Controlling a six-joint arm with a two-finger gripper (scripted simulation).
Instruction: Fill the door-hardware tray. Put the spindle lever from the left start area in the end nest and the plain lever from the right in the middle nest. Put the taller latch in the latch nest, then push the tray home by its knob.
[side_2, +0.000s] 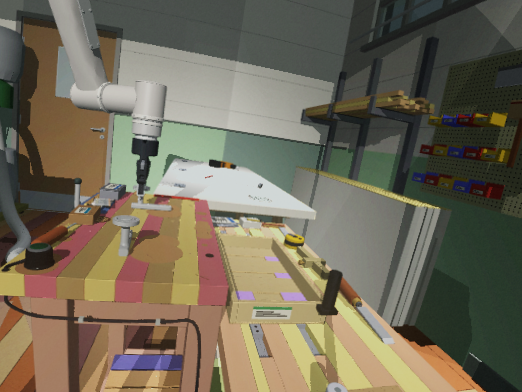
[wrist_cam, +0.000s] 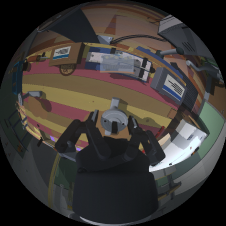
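Note:
On the striped bench at the left, a grey lever (side_2: 150,204) lies flat near the far edge, and my open gripper (side_2: 141,191) stands right over its round end, holding nothing. In the wrist camera the lever's round rose (wrist_cam: 114,119) sits between my fingers (wrist_cam: 113,121), its short stub pointing away. A second grey lever (side_2: 123,234) stands upright nearer the front of the bench. The wooden tray (side_2: 267,282) with purple nest marks sits on the lower bench to the right, a black knob (side_2: 331,292) at its front right corner.
Small boxes (side_2: 111,191) line the bench's far-left edge, with a black round knob (side_2: 39,255) at the front left. A white tilted board (side_2: 235,190) lies behind the tray, and a grey panel stack (side_2: 380,250) leans at the right.

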